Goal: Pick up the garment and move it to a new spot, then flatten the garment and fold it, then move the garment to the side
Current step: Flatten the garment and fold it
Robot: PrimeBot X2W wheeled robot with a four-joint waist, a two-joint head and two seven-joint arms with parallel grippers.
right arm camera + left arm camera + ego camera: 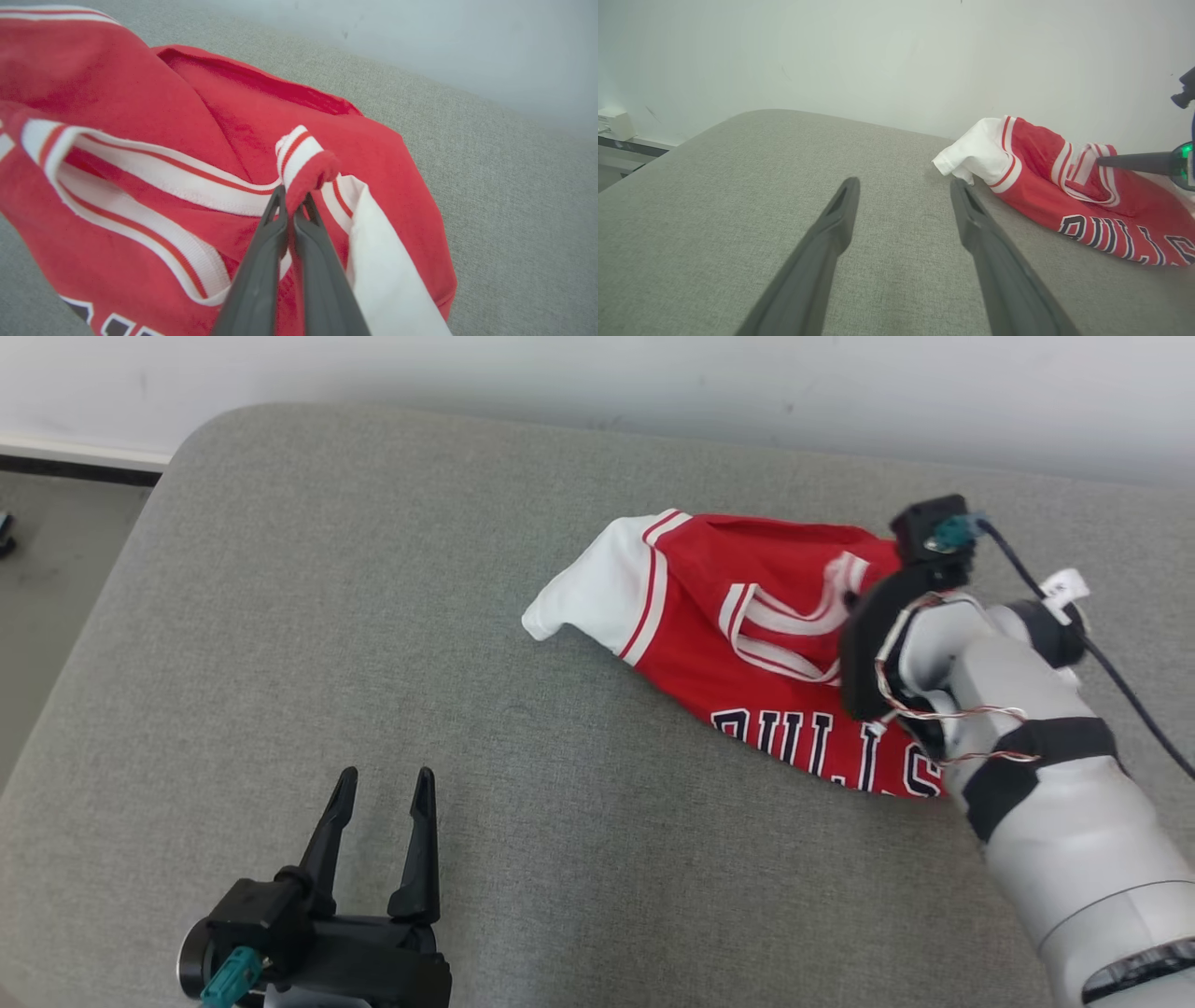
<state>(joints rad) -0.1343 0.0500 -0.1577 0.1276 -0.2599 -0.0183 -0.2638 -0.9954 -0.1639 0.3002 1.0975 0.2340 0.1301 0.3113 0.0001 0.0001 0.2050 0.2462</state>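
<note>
The garment (pixel 747 644) lies crumpled by the far edge of the grey cushion (pixel 373 569), its trim pinched in the right gripper (pixel 292 205). The left gripper (pixel 386 775) is spread, empty. Moving, flattening and folding seemingly remain.

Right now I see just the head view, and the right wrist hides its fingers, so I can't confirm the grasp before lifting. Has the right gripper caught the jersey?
Observer: Yes. The right gripper is shut on the garment, pinching a rolled fold of its striped trim.
Operator: Is the cloth off the cushion?
Observer: Only partly. In the left wrist view the pinched part stands raised, while the lettered edge lies on the cushion.
</note>
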